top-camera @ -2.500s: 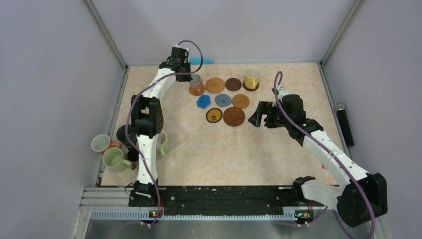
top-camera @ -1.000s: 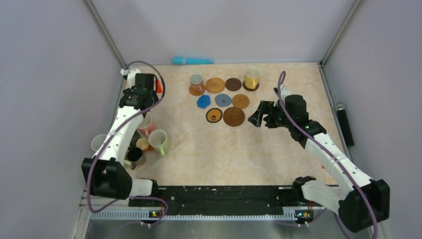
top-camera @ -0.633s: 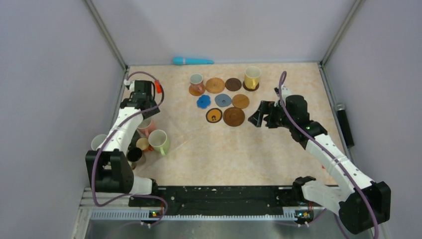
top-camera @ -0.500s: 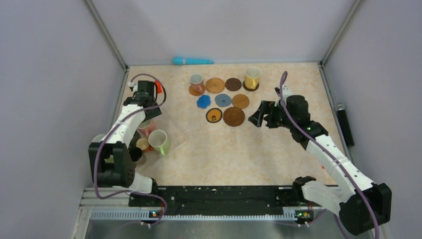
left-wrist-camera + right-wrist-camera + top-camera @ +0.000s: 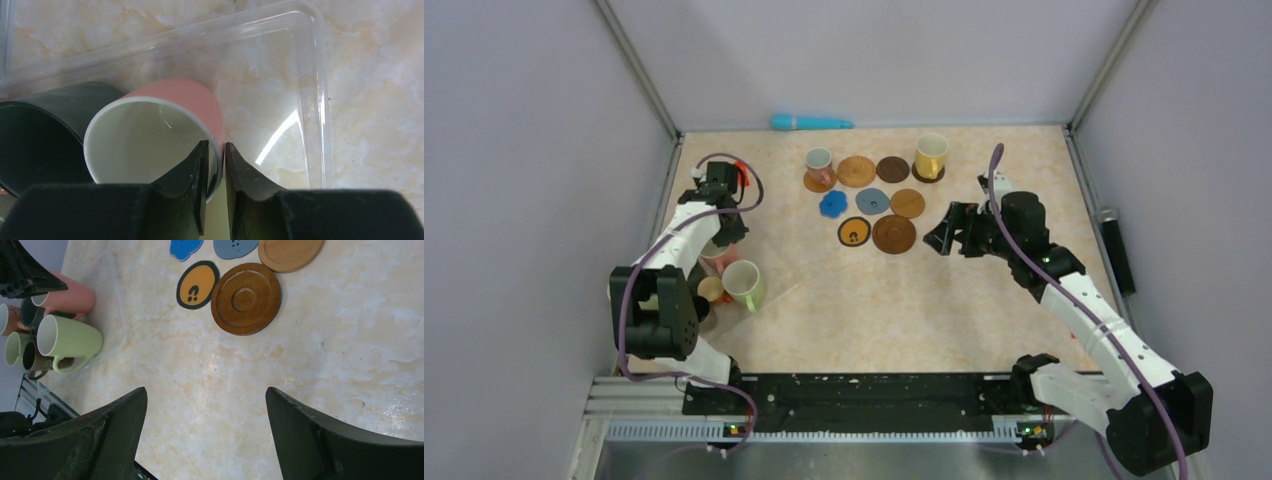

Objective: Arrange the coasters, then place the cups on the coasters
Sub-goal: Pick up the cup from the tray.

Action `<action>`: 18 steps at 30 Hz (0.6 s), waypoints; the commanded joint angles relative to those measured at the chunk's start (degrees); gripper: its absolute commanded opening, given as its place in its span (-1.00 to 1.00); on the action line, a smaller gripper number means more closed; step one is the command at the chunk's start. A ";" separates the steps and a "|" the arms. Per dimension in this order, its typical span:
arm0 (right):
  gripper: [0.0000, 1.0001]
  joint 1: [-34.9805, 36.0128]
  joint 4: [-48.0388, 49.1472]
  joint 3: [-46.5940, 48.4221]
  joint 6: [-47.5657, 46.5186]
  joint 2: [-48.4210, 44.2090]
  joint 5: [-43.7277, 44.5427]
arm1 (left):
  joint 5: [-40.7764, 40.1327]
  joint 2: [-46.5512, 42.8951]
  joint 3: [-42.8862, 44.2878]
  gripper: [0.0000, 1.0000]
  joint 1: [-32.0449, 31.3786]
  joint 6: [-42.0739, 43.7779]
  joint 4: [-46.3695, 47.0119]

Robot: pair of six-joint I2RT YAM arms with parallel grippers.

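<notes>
At counter [image 5: 874,300] back, coasters [image 5: 874,200] look laid out; yellow mug [image 5: 930,155], grey cup [image 5: 819,159] seated. Left fingers [image 5: 197,165] clamp pink cup [image 5: 185,100] rim, right fingers [image 5: 115,430] apart. Other cups still unplaced.

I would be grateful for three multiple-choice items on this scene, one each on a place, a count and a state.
1. Where is the yellow cup?
A. on the dark coaster nearest the far right corner
B. in the clear tray
C. held in the air

2. How many of the coasters carry a cup?
A. one
B. two
C. five

3. How is the left gripper?
A. wide open above the coasters
B. shut on a coaster
C. shut on the rim of the pink cup

Answers:
1 A: the yellow cup stands on the dark coaster.
2 B: only the yellow cup and the grey cup stand on coasters.
3 C: the wrist view shows one finger inside the pink cup's wall and one outside.
</notes>
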 commanded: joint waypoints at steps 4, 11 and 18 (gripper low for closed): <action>0.75 0.46 1.33 -0.43 -0.42 -1.97 -0.04 | -0.58 -1.68 4.74 -1.00 -0.13 3.42 -2.87; 0.75 0.42 1.79 -0.28 0.72 -1.75 -0.86 | -1.55 -3.62 9.43 -1.00 -1.74 7.56 -4.50; 0.75 0.46 3.36 -0.42 2.58 -0.83 -2.22 | 5.02 -7.31 12.53 -1.00 -5.42 12.83 -2.86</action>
